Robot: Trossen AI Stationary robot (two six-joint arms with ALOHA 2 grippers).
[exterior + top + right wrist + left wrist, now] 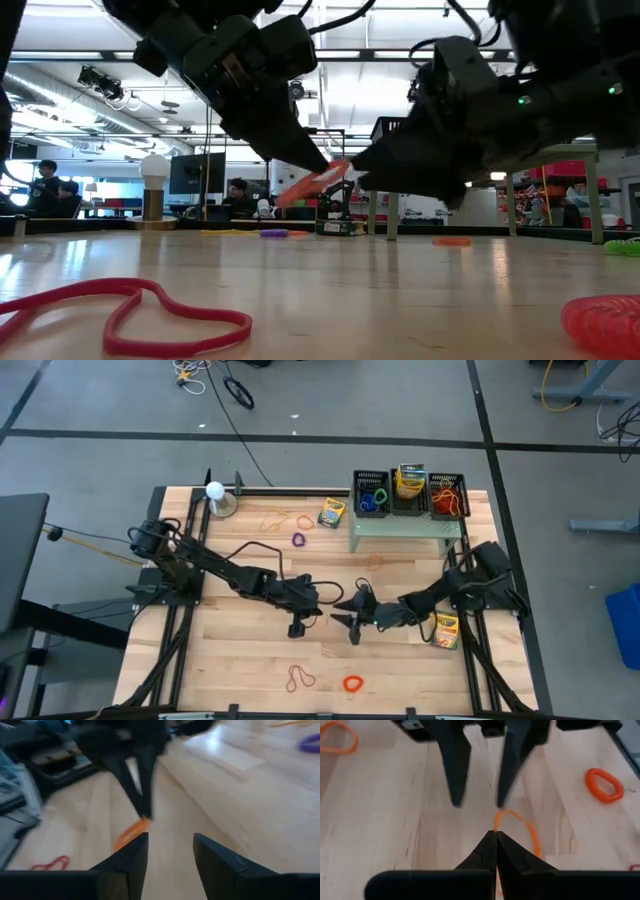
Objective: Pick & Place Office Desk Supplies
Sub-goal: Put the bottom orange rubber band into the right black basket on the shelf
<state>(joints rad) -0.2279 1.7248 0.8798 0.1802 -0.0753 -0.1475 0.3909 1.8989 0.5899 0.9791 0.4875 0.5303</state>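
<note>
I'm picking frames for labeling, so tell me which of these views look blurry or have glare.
Right wrist view: the left gripper holding the orange rubber band is smeared. Low view: bright ceiling lights leave both arms as dark shapes, and the near red band is soft. High view: evenly lit and sharp.

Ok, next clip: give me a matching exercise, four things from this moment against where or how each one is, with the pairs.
Things:
1. left gripper
2. right gripper
3. purple ring
4. orange coil ring

States:
A. lying near the table's front edge
B. open, facing the other gripper at mid-table
C. shut on the orange rubber band, held above the table
D. lying on the wood left of the pale green stand

Pairs: 1-C, 2-B, 3-D, 4-A
</note>
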